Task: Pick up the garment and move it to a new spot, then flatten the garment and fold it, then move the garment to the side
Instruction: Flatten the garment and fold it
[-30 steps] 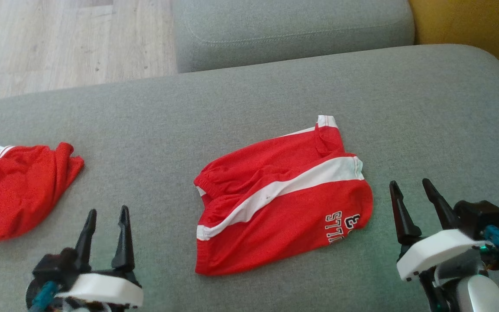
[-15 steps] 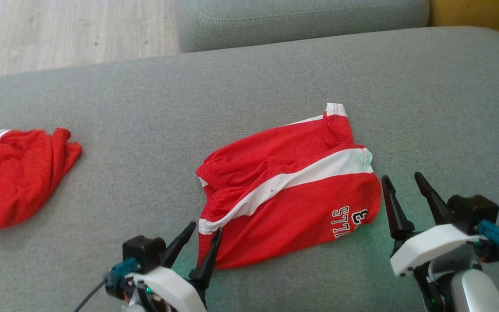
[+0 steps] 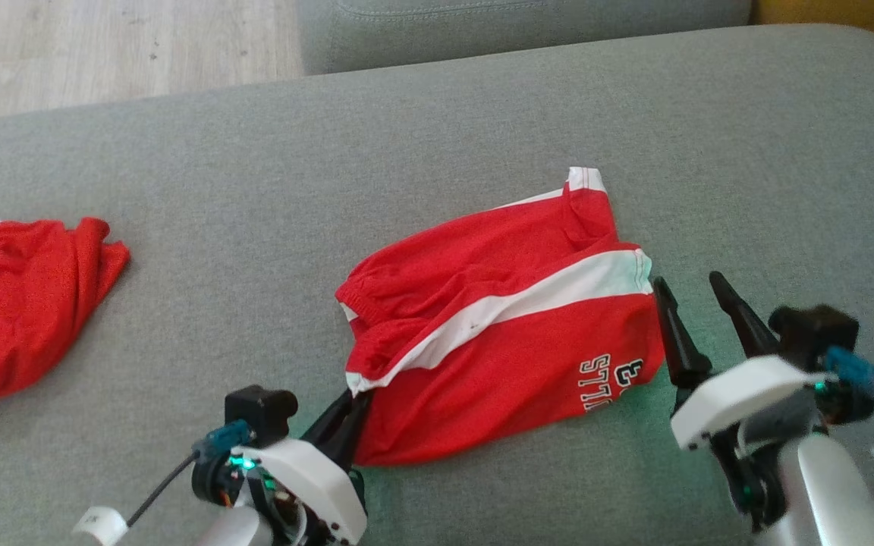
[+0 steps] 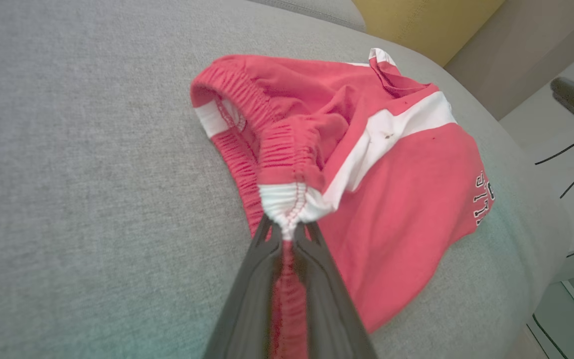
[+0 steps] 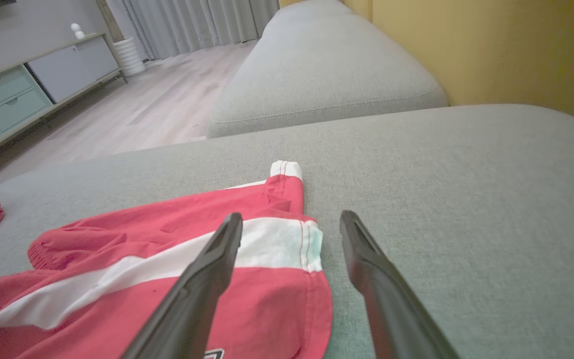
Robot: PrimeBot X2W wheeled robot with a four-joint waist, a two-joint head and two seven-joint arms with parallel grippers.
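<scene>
A grey sofa cushion (image 3: pixel 482 114) spans the frame, with wooden floor (image 3: pixel 103 45) at upper left. The red shorts (image 3: pixel 498 334) lie at centre. The left gripper (image 3: pixel 350 409) pinches their waistband corner, and the right gripper (image 3: pixel 689 282) stands spread beside the hem. Another red cloth (image 3: pixel 20 303), perhaps clothing, sits at the left edge.

Left gripper (image 3: pixel 351 400): low in the head view, left of centre, fingers (image 4: pixel 247 299) slanting up and to the right. Jaws pressed together, pinching the white-banded waistband corner of the garment (image 4: pixel 391 174).

Right gripper (image 3: pixel 688 280): lower right, fingers pointing up, leaning slightly left. Jaws spread wide.

Both pale forearms rise from the bottom edge.
</scene>
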